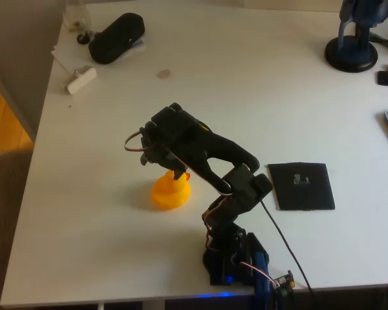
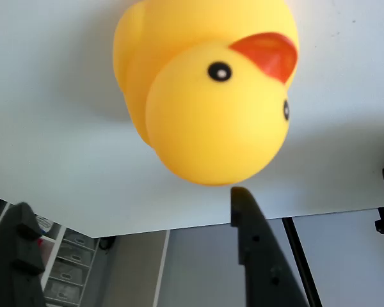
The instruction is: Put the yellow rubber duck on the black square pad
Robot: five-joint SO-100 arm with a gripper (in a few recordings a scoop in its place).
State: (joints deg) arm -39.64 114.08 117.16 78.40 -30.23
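While upright on the table — yellow rubber duck, beak toward the right.

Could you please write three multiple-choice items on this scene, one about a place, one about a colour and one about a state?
1. In the overhead view, where does the black square pad lie relative to the yellow rubber duck?
A. To its right, apart from it
B. Under it
C. To its left, touching it

2. What colour is the duck's beak in the wrist view?
A. Blue
B. Red-orange
C. White

3. How does the gripper stand?
A. Shut on the pad
B. Open, with the duck just ahead of its fingers
C. Shut on the dark pouch

Answers:
1 A, bare white table separates the two.
2 B, the beak is clearly red-orange against the yellow head.
3 B, the wrist view shows a wide gap between the fingers.
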